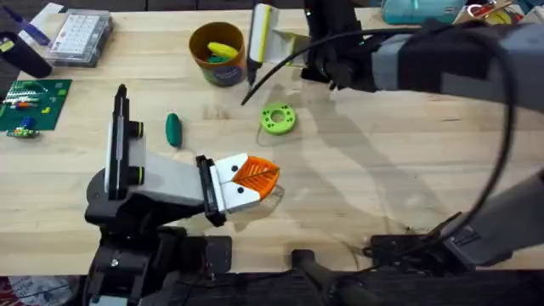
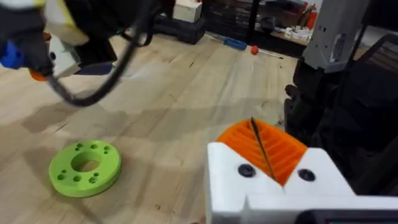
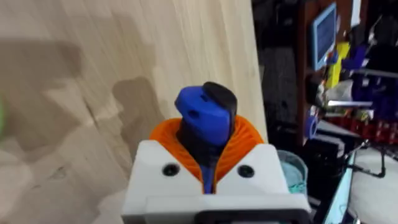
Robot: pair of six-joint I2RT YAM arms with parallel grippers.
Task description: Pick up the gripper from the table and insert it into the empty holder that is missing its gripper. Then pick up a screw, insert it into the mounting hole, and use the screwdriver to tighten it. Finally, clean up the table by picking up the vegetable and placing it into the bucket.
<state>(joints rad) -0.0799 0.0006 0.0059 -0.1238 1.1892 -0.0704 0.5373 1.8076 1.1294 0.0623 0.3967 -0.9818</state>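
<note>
My right gripper [image 3: 206,149] is shut on the blue screwdriver [image 3: 203,115], held above the far middle of the table [image 1: 382,161]. From the left wrist view, that gripper [image 2: 50,46] and the screwdriver's blue end [image 2: 9,55] hang beyond the lime ring. My left gripper [image 1: 255,174] rests low at the near middle with its orange pads [image 2: 283,149] shut; a thin dark sliver runs along their seam. The dark green vegetable [image 1: 173,130] lies left of centre. The brown bucket [image 1: 219,53] stands at the back. A pale upright piece [image 1: 262,32], part of my right gripper, is beside it. The screw is out of view.
A lime-green ring with holes [image 1: 278,119] lies at mid-table, close ahead of the left gripper [image 2: 261,146]. A green circuit board [image 1: 32,104] and a clear parts box [image 1: 81,38] sit at the far left. A black cable [image 2: 93,93] droops from the right arm.
</note>
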